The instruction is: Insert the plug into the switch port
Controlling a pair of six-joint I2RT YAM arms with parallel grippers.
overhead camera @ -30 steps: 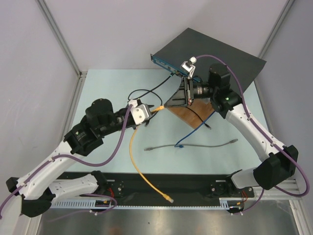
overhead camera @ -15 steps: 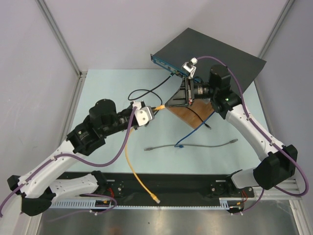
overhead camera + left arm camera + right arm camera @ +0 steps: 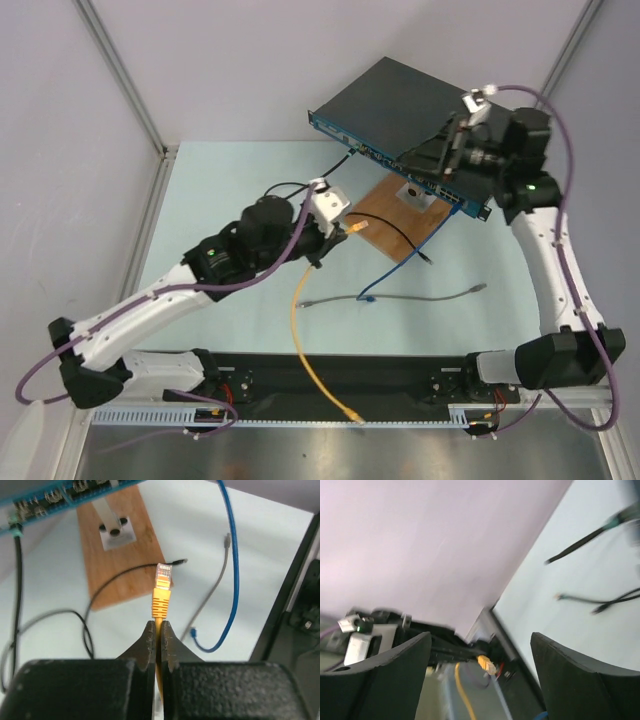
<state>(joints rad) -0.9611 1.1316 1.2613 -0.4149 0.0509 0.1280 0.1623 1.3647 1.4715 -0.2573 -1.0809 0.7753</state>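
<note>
The left hand (image 3: 157,630) is pinched fully closed on the yellow cable (image 3: 298,330) just behind its boot. The clear-tipped plug (image 3: 163,577) stands out straight past the fingers (image 3: 148,647), free of everything.

The grip is on soft cable rather than on the plug body, so the push will probably go best slow and dead straight — any sideways load could bend the cable at the boot. Before advancing, the wrist likely needs to turn until the plug's axis is square to the socket row, with its latch tab matching the socket. A free socket should be chosen away from the black cable (image 3: 17,580), which already runs up to the left end of the row.

From the wrist camera the plug points towards the wooden board (image 3: 120,575) and its small metal bracket (image 3: 116,530). The switch (image 3: 400,95) is ahead of it — its teal face (image 3: 45,497) sits up and to the left, well apart from the plug. Seen from above, the switch lies beyond the left hand and to its right, with its face angled towards that hand.

The right hand (image 3: 480,640) is spread wide with nothing between its fingers. It hangs over the switch's right end, and I cannot tell whether it touches it.
</note>
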